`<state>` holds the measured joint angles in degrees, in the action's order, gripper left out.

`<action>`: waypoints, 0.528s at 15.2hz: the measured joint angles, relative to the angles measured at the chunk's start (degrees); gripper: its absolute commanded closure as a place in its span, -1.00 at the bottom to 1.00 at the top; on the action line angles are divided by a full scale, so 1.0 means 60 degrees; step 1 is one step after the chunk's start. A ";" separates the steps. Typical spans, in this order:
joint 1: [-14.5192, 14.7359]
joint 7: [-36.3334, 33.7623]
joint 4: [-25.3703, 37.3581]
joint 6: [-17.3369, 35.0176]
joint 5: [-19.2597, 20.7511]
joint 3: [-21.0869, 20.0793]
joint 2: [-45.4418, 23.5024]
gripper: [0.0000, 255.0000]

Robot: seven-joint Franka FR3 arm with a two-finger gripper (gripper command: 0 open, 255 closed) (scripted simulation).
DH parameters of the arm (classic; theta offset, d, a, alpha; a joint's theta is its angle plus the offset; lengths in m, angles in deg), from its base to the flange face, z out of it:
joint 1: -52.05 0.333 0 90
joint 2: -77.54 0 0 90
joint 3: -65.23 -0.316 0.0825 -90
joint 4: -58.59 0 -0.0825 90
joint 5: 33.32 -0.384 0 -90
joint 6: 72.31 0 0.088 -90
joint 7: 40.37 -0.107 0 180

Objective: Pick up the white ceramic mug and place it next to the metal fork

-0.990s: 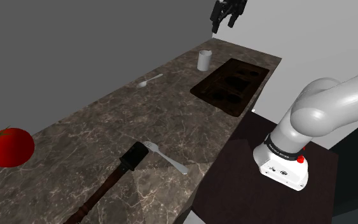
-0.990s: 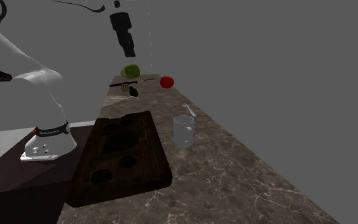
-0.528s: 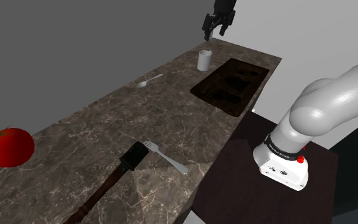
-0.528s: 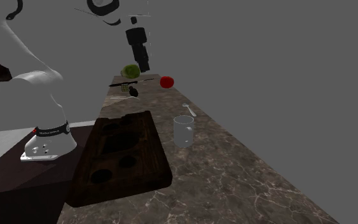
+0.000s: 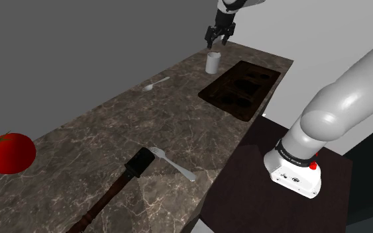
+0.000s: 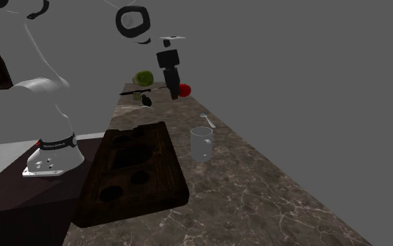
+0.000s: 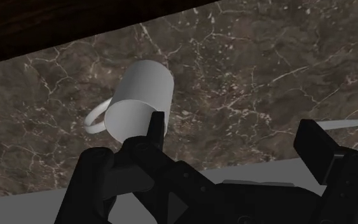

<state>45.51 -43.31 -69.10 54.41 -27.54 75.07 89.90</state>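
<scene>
Wrist view: jaws apart, one tip hides pt of mug [image 7: 142, 92].

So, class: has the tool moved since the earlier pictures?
Yes. In the shoulder view the tool has dropped leftward, closing on the white mug, which stays put.

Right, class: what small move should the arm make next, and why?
Probably lower the gripper while nudging it sideways until the mug sits between the jaws. The jaws stand apart above the upright mug, untouched on the counter, and in the wrist view the mug lies by one jaw, not centred.
</scene>
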 measured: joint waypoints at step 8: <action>-0.0313 0.0706 0.1565 0.1232 -0.0829 0.0491 -0.2861 -1.00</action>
<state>43.63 -39.07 -59.71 61.80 -32.52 78.02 72.73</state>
